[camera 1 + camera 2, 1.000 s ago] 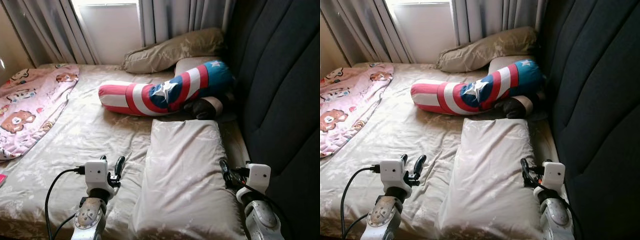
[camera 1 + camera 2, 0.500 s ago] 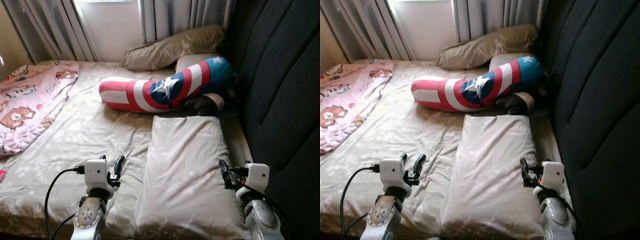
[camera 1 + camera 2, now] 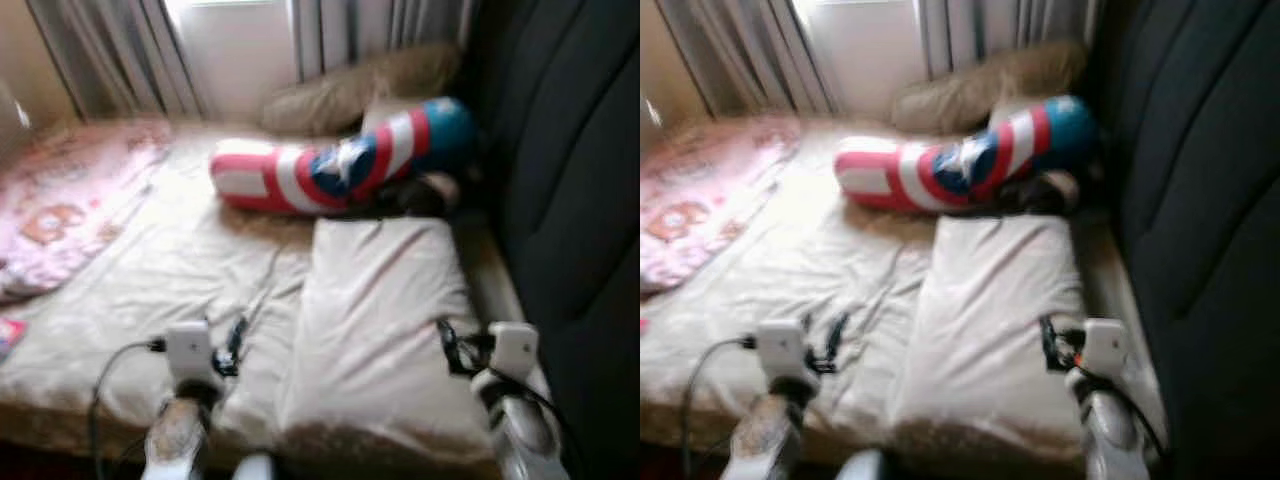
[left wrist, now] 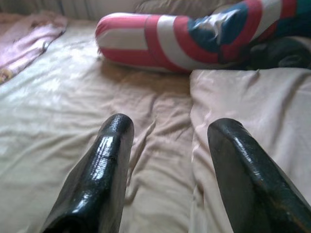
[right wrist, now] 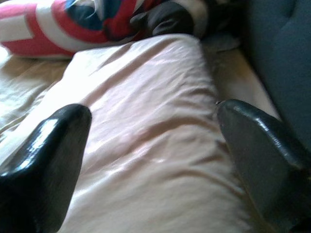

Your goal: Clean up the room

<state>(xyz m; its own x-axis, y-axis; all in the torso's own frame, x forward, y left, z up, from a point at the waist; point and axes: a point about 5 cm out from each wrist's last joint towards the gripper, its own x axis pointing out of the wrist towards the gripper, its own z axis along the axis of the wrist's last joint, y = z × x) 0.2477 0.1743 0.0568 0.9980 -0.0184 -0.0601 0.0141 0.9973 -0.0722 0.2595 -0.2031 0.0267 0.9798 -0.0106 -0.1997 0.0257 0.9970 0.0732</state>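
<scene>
While both arms are reaching low over the bed (image 3: 150,270), the left gripper (image 4: 167,145) is hovering with its fingers spread wide and nothing between them above the rumpled beige sheet, just beside the near pillow (image 3: 385,310). The right gripper (image 5: 153,141) is gaping just as wide and empty over that same pillow, close to the dark headboard (image 3: 570,180). Beyond the pillow, a red, white and blue bolster (image 3: 340,165) is lying across the mattress, while a pink blanket (image 3: 60,200) is lying at the bed's left side
</scene>
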